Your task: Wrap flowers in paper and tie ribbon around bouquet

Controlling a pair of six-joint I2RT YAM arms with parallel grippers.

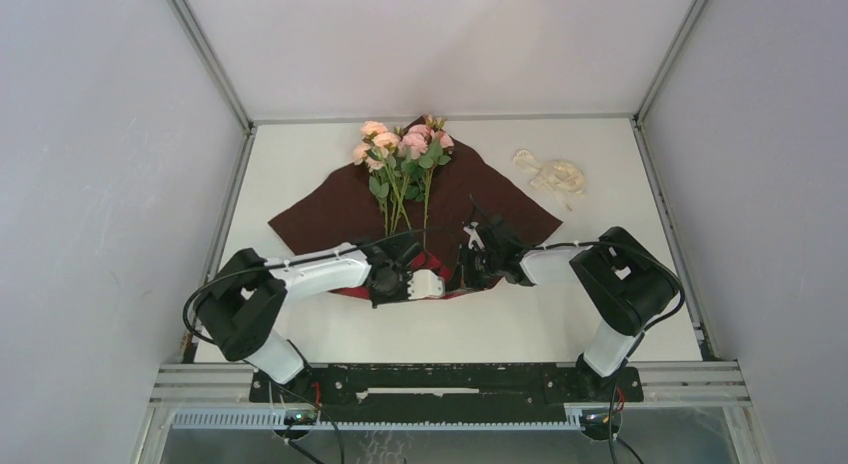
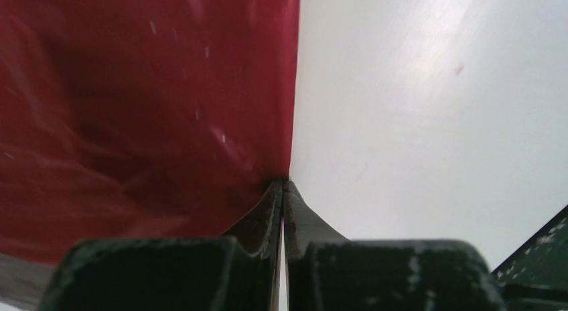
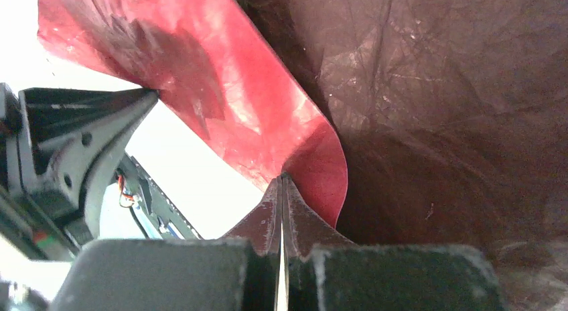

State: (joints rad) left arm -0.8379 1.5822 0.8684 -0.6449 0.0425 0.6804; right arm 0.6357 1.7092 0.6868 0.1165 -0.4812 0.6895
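Observation:
The paper lies as a dark red diamond on the white table, its near corner lifted and showing a brighter red underside. The flowers, pink roses on green stems, rest on the paper's far half with the stems pointing toward me. My left gripper is shut on the paper's raised edge, and its fingertips meet right at that edge. Just to its right, my right gripper is also shut on the paper, pinching a curled fold. The ribbon lies in cream loops at the far right.
Grey walls and metal rails enclose the table on three sides. The left gripper's black fingers show in the right wrist view, close beside the right one. The ribbon sits apart from the paper's right corner.

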